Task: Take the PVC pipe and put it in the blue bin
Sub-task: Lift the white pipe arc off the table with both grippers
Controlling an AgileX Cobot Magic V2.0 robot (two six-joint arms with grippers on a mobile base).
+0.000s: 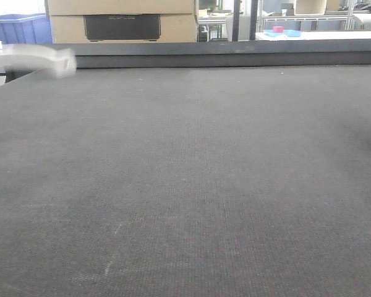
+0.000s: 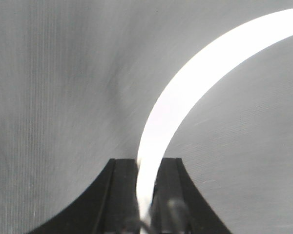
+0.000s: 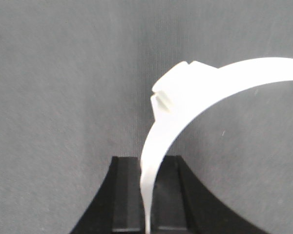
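Observation:
In the left wrist view my left gripper [image 2: 146, 163] is shut on a white curved PVC pipe [image 2: 195, 83] that arcs up and to the right over the grey table; the picture is blurred. In the front view a blurred white shape, seemingly this pipe [image 1: 34, 60], hangs at the far left near the table's back edge. The blue bin [image 1: 18, 28] stands behind it at the top left. In the right wrist view my right gripper [image 3: 149, 161] is shut on another white curved pipe [image 3: 185, 107] with a collar at its bend. Neither gripper itself shows in the front view.
The dark grey table [image 1: 191, 185] fills the front view, with a raised dark rail [image 1: 235, 54] along its back edge. A cardboard box [image 1: 120, 20] stands behind the rail, and shelving with small items [image 1: 284, 28] is at the back right.

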